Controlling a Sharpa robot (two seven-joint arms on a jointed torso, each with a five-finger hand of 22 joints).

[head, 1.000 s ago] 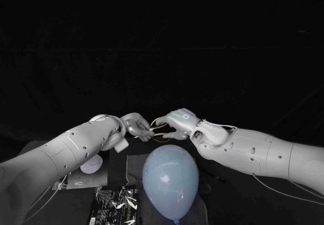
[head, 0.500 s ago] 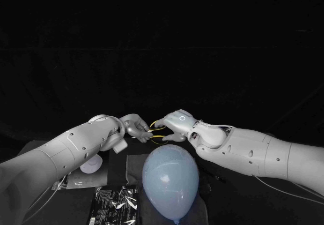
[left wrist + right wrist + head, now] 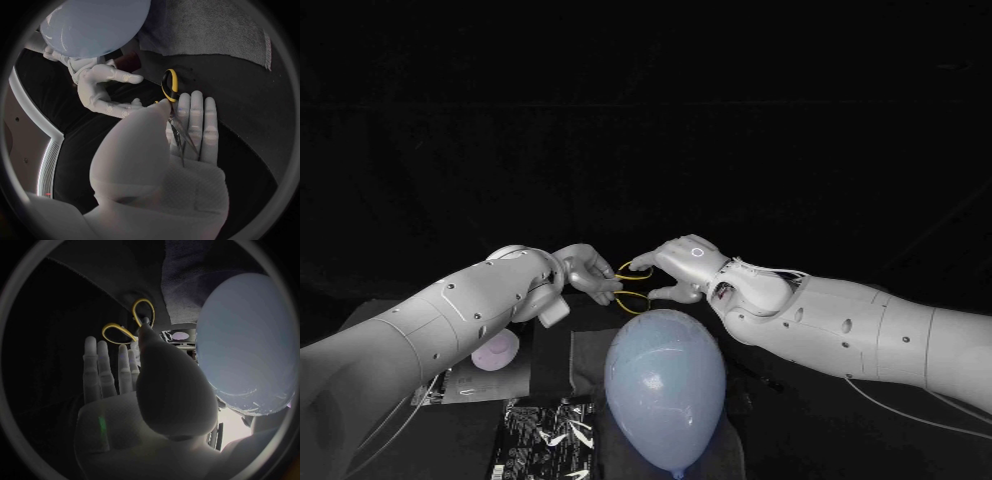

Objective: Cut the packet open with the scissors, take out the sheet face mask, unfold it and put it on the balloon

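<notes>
1. yellow loops of the scissors hung between the fingertips of left hand and right hand, barely shifted since a second before; handover looked unfinished.
2. left hand's fingers and thumb clamped the blades.
3. right hand's fingers stayed apart, thumb tip by a loop.

The setting looks like a robotics lab test bench. In the head view, a white left arm enters from the lower left and a white right arm from the lower right, over a black table. A thin cable hangs under the right arm. A black backdrop covers the upper half. A balloon and a packet are staged at the bottom.
</notes>
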